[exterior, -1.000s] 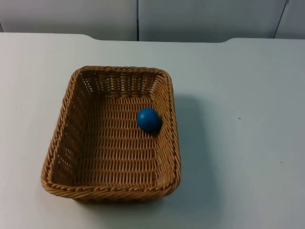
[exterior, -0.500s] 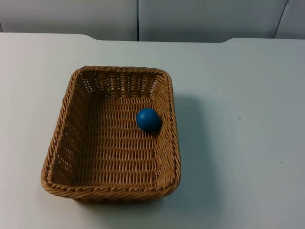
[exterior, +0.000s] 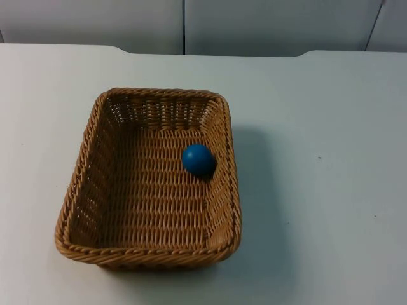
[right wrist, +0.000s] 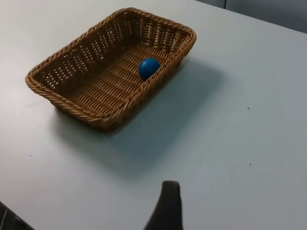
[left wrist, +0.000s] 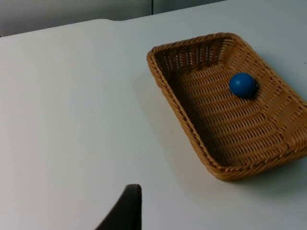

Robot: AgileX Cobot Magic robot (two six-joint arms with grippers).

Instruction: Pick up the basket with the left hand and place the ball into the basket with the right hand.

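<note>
Basket [exterior: 150,181], woven from tan wicker and rectangular with sloping walls, is seen standing flat on the white table [exterior: 331,159], a little left of the middle in the top view, with nothing gripping it. A small blue ball [exterior: 198,159] is seen lying inside on the woven floor, resting close against the inner face of the right wall; whether it actually touches that wall cannot be told. In the top view the basket's near wall is almost entirely hidden below its own rim, and a soft shadow is cast on the table to its right. A grey wall [exterior: 267,25] is seen behind the table's far edge. From the left wrist camera the basket [left wrist: 230,103] is seen well away across bare table, its near right corner cut off by the picture's edge, with the ball [left wrist: 242,85] inside it. One dark fingertip of the left gripper [left wrist: 125,211] is seen, raised off the table and holding nothing. From the right wrist camera the whole basket [right wrist: 112,67] and the ball [right wrist: 148,68] are seen, well away from the single dark fingertip of the right gripper [right wrist: 167,206], also holding nothing.
</note>
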